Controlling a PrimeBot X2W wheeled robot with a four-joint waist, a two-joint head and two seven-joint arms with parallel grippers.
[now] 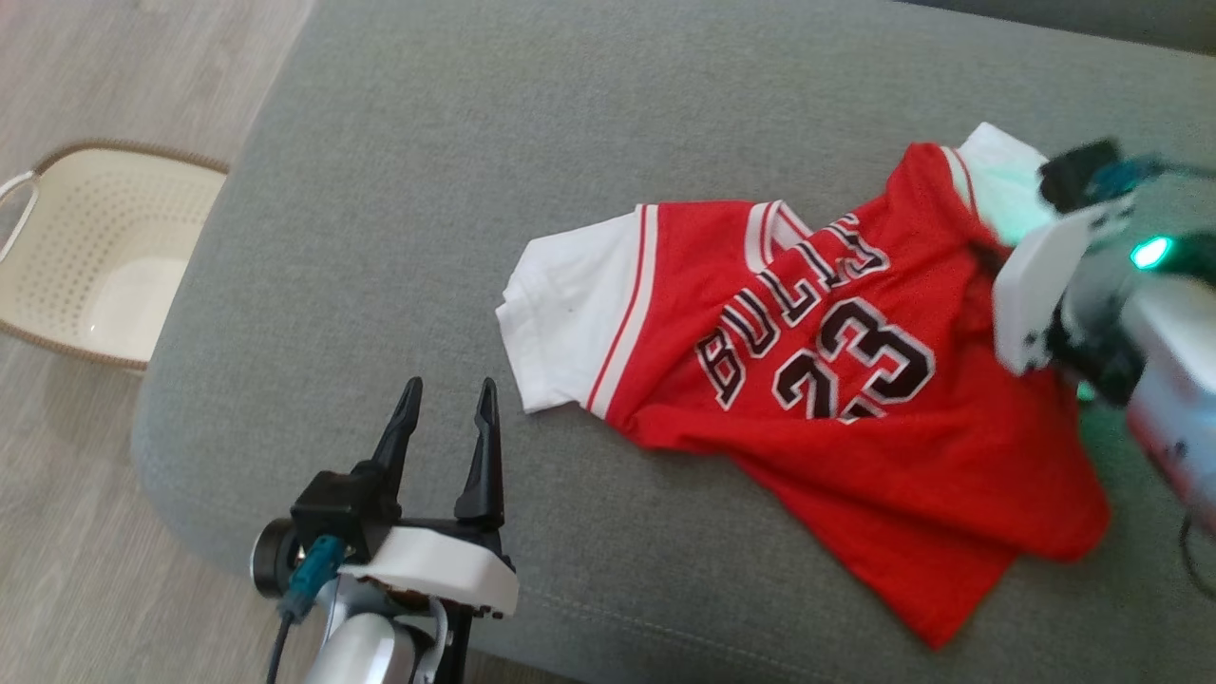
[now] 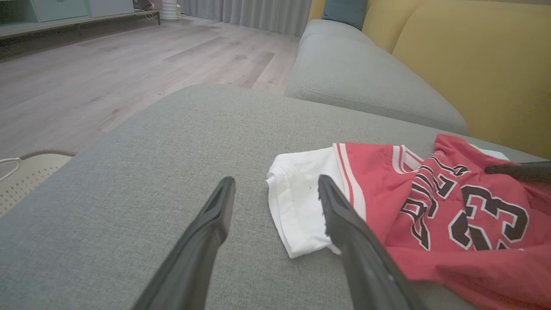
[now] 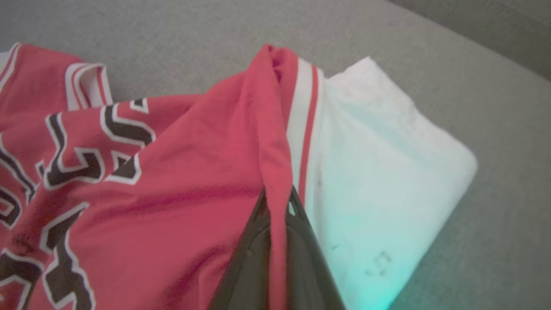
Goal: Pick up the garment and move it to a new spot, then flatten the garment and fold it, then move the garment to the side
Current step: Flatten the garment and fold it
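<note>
1. A cream perforated basket (image 1: 95,256) is seen on the floor, far left.
2. The left claw (image 1: 450,385) is held open and empty over the grey sofa cushion (image 1: 427,190).
3. The red garment (image 1: 836,399), lettered "BULLS" and "23" in black, is spread rumpled on the cushion.
4. A red fold beside the white sleeve (image 3: 379,163) is pinched by the closed right claw (image 3: 277,202).

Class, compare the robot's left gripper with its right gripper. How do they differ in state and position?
The left gripper has open, empty jaws; the right gripper has jaws shut on a fold of the jersey. The left gripper hangs beside the jersey; the right gripper touches it. Both have dark fingers.
</note>
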